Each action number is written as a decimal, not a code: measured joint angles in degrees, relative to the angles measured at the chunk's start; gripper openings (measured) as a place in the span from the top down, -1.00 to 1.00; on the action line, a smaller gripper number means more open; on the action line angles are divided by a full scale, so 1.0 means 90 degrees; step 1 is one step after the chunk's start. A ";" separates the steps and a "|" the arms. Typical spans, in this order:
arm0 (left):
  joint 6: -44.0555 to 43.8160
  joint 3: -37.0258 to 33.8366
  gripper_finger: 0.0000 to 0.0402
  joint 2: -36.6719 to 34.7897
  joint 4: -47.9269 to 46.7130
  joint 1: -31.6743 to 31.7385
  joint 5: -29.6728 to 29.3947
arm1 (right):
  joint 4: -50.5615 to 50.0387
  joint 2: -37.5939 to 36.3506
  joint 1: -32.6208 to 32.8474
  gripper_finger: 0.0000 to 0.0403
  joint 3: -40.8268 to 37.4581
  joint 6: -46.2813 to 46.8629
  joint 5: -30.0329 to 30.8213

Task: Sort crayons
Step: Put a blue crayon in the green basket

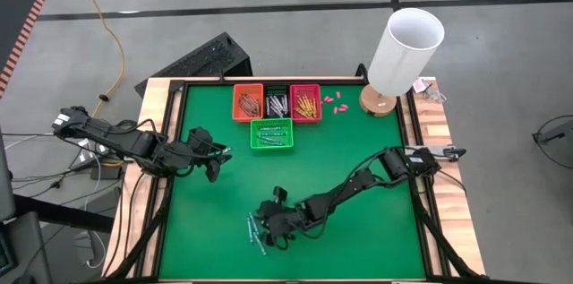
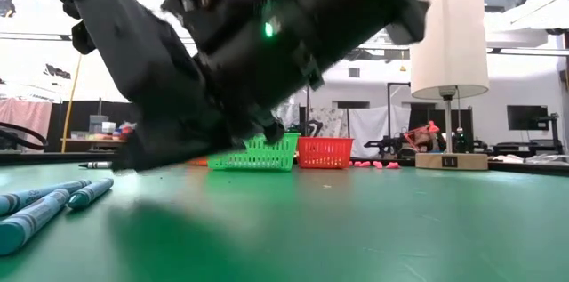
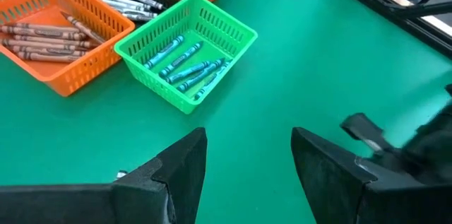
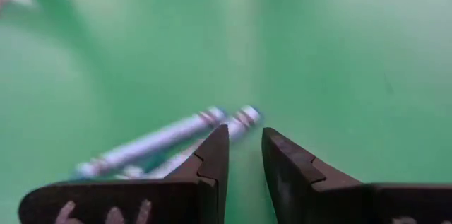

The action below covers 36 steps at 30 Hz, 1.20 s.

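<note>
Four baskets [image 1: 271,134]; loose blue crayons [image 1: 257,234] beneath right gripper [image 1: 269,219], jaws narrowly parted; left gripper [image 1: 215,151] jaws apart.

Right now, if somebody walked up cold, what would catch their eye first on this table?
Probably the cluster of small plastic baskets at the far side of the green table: orange, black and red in a row, a green one in front holding blue-teal crayons. Next, the tall white-shaded lamp at the far right corner. Then the right gripper, low beside loose blue-teal crayons, fingers slightly apart; the left gripper waits open.
</note>
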 joint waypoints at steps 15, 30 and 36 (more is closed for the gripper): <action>-0.0037 0.0000 0.02 0.0000 0.0000 -0.0001 0.0068 | 0.1506 0.0001 -0.0252 0.49 0.0002 -0.1523 -0.1413; 0.0177 0.0000 0.02 0.0000 0.0000 0.0000 0.0032 | 0.0207 0.0002 -0.0273 0.49 0.0000 -0.0862 -0.1619; 0.0208 0.0000 0.02 0.0000 0.0000 -0.0001 0.0017 | -0.0167 -0.0003 -0.0264 0.49 0.0005 -0.0404 -0.1219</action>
